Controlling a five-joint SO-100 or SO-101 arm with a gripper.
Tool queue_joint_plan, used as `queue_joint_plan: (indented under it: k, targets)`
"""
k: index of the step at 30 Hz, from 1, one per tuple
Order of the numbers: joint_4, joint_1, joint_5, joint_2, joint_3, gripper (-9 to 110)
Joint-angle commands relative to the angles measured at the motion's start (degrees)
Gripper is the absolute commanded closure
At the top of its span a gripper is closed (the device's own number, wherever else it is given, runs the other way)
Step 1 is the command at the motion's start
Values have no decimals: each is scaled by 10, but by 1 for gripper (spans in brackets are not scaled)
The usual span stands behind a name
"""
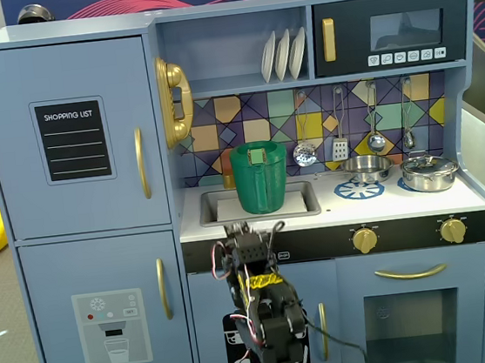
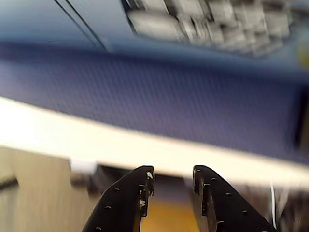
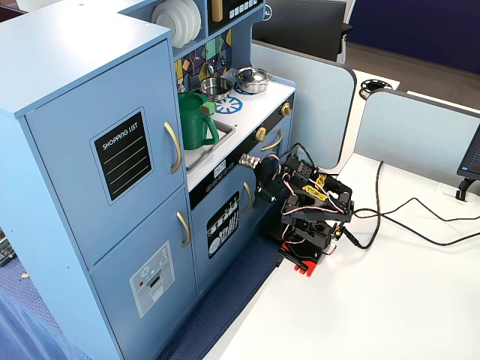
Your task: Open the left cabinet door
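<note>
The left cabinet door (image 1: 79, 209) is pale blue-grey, with a black "SHOPPING LIST" panel (image 1: 73, 140) and a curved gold handle (image 1: 141, 162). It is shut in both fixed views (image 3: 154, 94). My arm is folded low in front of the kitchen's middle, well right of and below that handle (image 3: 174, 147). My gripper (image 3: 253, 166) points towards the kitchen front below the sink and also shows in a fixed view (image 1: 246, 232). In the wrist view my gripper (image 2: 174, 175) has its black fingers (image 2: 140, 186) slightly apart with nothing between them. That view is blurred and shows blue floor and a white table edge.
Below the left door is a blue door with a grey dispenser panel (image 1: 112, 328). A green pitcher (image 1: 260, 178) stands in the sink. A small door with a dish-rack print (image 3: 222, 225) is beside the arm. Cables (image 3: 405, 219) lie on the white table (image 3: 375, 307).
</note>
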State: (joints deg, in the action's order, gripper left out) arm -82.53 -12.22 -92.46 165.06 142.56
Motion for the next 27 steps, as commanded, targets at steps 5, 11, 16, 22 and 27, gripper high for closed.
queue_joint_plan:
  k: [5, 11, 16, 22, 27]
  targets:
    - [124, -90, -32, 18, -123, 101]
    - [318, -144, -66, 42, -100, 101]
    - [432, -156, -42, 10, -105, 101]
    - [507, -166, -16, -49, -155, 101]
    - [566, -195, -45, -84, -185, 100]
